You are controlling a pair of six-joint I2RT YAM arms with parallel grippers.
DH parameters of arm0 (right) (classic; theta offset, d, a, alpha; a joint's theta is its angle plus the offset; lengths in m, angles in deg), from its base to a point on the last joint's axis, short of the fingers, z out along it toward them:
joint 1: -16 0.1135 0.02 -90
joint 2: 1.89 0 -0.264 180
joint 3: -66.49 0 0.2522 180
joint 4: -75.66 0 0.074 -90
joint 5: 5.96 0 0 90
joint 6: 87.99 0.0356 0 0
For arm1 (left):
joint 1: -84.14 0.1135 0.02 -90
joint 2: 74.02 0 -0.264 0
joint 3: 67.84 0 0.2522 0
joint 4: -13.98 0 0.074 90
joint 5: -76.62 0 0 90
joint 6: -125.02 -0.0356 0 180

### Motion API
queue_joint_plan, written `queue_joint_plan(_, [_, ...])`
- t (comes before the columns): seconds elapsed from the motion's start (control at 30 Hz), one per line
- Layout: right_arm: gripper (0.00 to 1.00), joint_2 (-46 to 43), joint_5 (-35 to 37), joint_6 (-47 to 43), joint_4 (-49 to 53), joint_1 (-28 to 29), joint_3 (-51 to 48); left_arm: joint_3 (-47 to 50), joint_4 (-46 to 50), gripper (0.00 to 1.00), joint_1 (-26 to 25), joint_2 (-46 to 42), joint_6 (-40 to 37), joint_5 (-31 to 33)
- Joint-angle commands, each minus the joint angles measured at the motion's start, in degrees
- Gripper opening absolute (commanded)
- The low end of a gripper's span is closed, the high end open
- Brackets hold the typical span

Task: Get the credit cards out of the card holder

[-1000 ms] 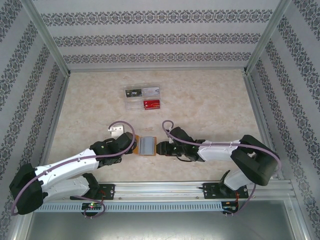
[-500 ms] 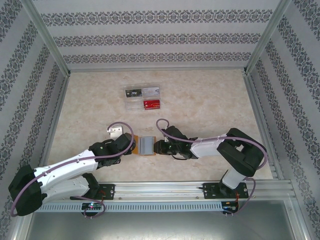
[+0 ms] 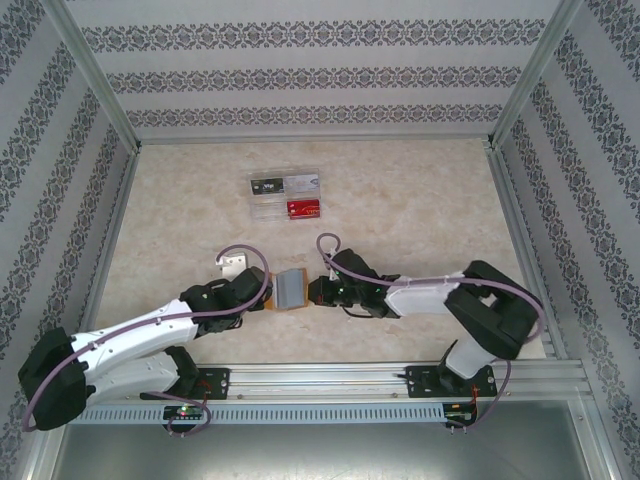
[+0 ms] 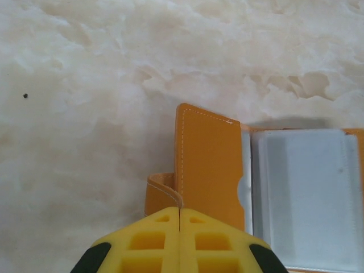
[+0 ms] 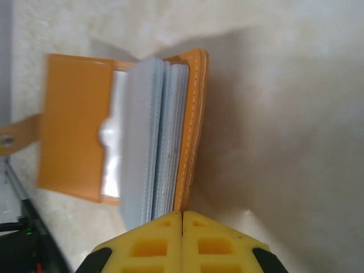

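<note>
Orange-tan card holder (image 3: 291, 290) is held open above the worktop (image 3: 420, 200), with the left tool (image 4: 180, 213) clenched on its left flap and the right tool (image 5: 182, 215) clenched on its right cover edge. Best to keep both covers spread so the pockets fan. Well beyond the holder sits a clear case (image 3: 285, 195).

Brightness: bright, even white light over the whole desk (image 3: 420, 200), no dim corners in the overhead view.
Shadows: a broad soft brownish shadow lies on the desk beside the card holder (image 5: 74, 125), on the side away from its pockets; the left wrist view shows a thin grey one along its far edge.
Glare: a pale sheen on the card holder's clear pockets.
Focus: pockets smeared in the right wrist view; left tool (image 4: 180, 213) and right tool (image 5: 182, 216) are soft-edged below the card holder.
</note>
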Motion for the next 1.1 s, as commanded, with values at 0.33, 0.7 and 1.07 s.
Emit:
queue_joint_plan(0.33, [0.0,-7.2,3.8,-6.1,17.4,3.1,8.3,0.9,-9.3,0.0,0.6,9.0,-1.2,-6.3])
queue_joint_plan(0.7, [0.28,-6.0,5.0,-8.2,17.3,-1.4,3.0,0.9,-3.1,0.0,0.7,6.3,-1.9,-0.8])
queue_joint_plan(1.07, [0.33,1.4,0.6,-8.0,11.1,-4.9,0.5,0.5,-5.2,0.0,0.7,14.0,-1.7,-1.9])
